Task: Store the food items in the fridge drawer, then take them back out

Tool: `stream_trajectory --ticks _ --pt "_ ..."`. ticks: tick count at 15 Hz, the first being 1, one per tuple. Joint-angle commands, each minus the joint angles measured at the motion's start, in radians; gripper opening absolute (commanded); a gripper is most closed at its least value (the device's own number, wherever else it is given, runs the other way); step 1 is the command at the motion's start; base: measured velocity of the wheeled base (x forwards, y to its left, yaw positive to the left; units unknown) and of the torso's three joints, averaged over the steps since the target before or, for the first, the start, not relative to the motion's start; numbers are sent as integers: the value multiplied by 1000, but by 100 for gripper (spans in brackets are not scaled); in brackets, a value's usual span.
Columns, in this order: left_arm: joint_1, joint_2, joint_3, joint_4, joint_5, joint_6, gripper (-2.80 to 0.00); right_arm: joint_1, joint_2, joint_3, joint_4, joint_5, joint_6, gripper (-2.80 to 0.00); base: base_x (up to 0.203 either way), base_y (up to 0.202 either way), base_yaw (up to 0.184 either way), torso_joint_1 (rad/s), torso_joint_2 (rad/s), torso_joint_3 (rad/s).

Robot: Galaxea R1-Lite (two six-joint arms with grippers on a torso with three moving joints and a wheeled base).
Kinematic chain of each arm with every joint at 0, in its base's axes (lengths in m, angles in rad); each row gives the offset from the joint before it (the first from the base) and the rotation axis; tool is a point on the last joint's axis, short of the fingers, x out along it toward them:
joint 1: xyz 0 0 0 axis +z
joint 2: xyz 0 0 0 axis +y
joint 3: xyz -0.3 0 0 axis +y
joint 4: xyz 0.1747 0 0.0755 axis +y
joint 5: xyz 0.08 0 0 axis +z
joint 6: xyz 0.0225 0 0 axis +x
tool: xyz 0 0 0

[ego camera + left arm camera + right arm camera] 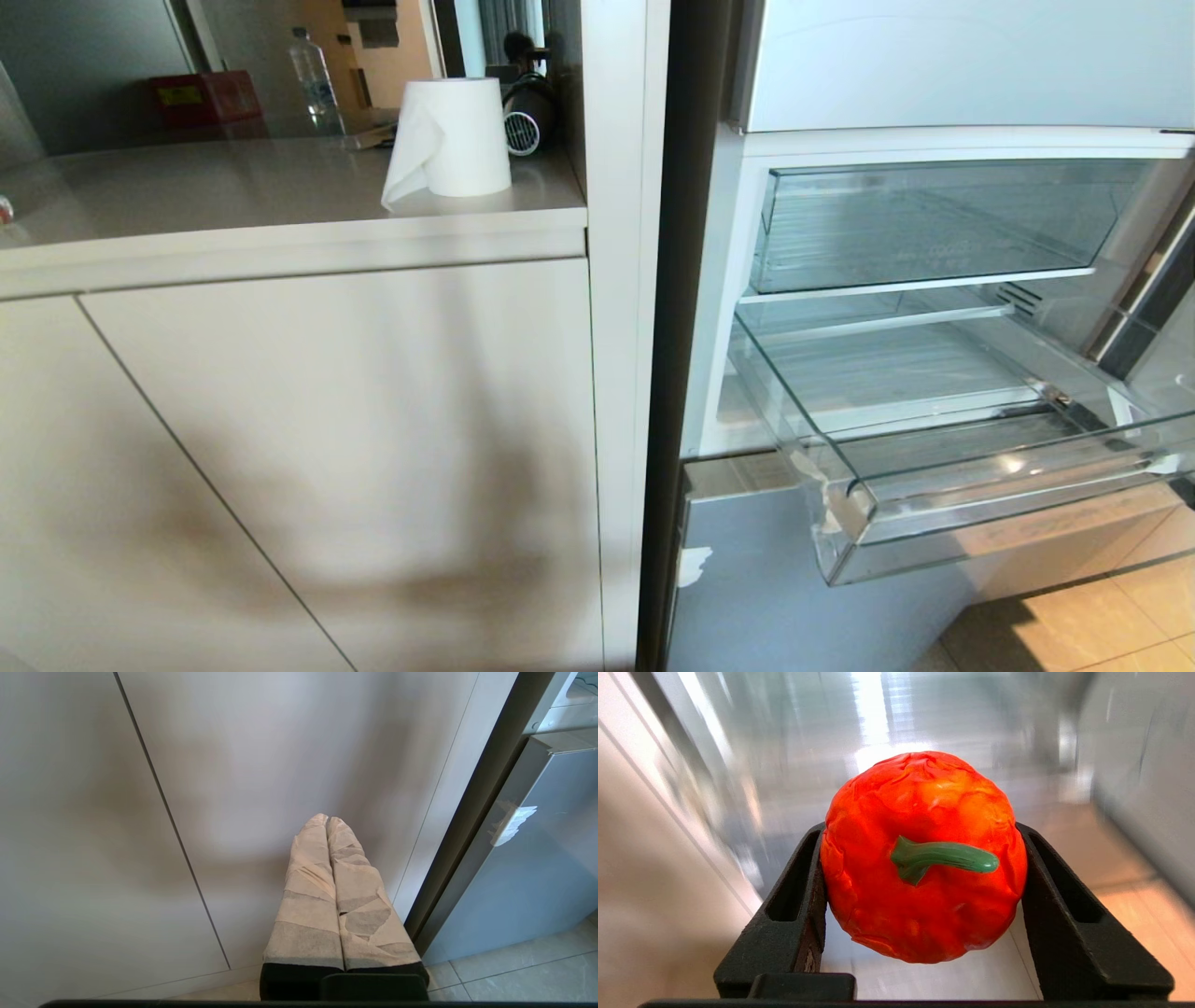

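In the right wrist view a round red-orange food item [924,905] with bumpy skin and a green stem sits between the two black fingers of my right gripper [920,830], which is shut on it and holds it off the floor. Neither arm shows in the head view. There the fridge drawer [1008,509], clear plastic with a ribbed floor and a stepped front lip, stands pulled out and holds nothing I can see. My left gripper [327,820], its fingers wrapped in tape, is shut on nothing and points at a pale cabinet door.
A second clear drawer [934,224] with a plain flat front sits above the pulled-out one. Left of the fridge stands a pale cabinet [327,448] whose counter carries a paper towel roll [453,140]. The grey lower fridge door [747,579] and tiled floor [1102,625] lie below.
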State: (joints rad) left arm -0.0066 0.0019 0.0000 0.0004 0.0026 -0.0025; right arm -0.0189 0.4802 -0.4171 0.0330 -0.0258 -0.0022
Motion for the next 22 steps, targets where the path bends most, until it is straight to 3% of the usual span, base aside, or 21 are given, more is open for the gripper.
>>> stream_trajectory --ticks 1,6,9,12,18,22 --pt "0 1 0 0 0 -1 -280 -6 -222 167 1 -4 -14 -280 0 0 0 0 0 0" --pt "-1 1 0 0 0 -1 -280 -1 -313 420 -101 17 -148 -280 0 0 0 0 0 0" --pt "0 1 0 0 0 -1 -280 13 -484 418 -54 54 -133 -280 0 0 0 0 0 0" --pt "0 1 0 0 0 0 -280 20 -482 417 -28 46 -71 -280 0 0 0 0 0 0" --pt "0 1 0 0 0 1 -280 20 -482 417 -28 33 -48 -280 0 0 0 0 0 0" --pt "0 1 0 0 0 0 -280 20 -482 417 -30 35 -50 -280 -1 5 -139 2 4 4"
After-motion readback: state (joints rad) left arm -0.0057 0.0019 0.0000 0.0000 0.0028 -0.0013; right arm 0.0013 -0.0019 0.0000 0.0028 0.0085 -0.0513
